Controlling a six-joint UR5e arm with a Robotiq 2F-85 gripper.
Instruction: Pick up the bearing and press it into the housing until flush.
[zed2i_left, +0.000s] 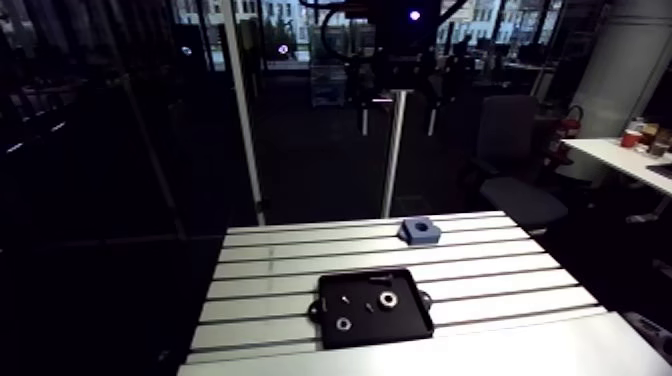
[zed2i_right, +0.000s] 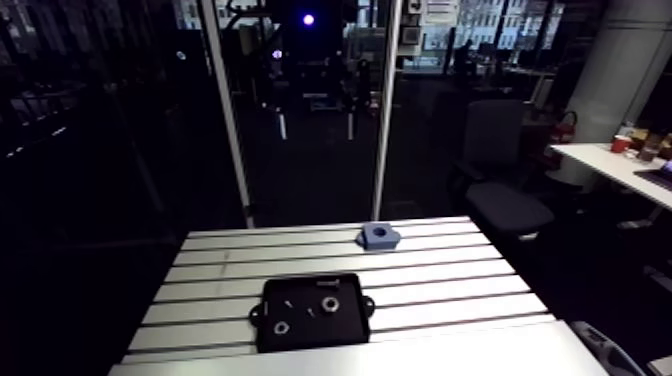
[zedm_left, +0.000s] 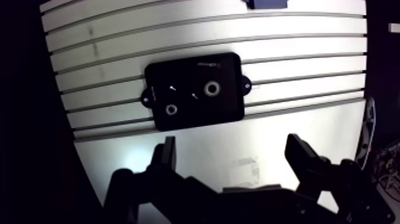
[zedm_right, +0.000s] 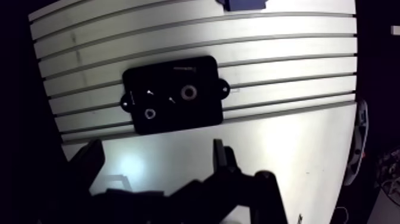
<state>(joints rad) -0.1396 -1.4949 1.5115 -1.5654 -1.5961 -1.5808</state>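
Two dark fingers (zedm_left: 168, 156) of the claw (zedm_left: 232, 146) are seen spread wide in the wrist view, with nothing gripped between them. Only a smooth, pale strip of the desk (zed2i_left: 500, 262) is found beneath. Ahead of the claw, a black tray (zedm_left: 229, 110) is laid flat across the desk's slots. Two rings are kept in it, well apart from the claw. The larger one, taken for the bearing (zedm_left: 212, 89), is placed toward the tray's far side. A smaller ring (zedm_left: 171, 109) is set nearer. Two tiny bright bits (zedm_left: 194, 95) are scattered between them. Farther on, near the desk's far edge, the blue housing (zed2i_left: 421, 231) is seen, well apart from the tray.
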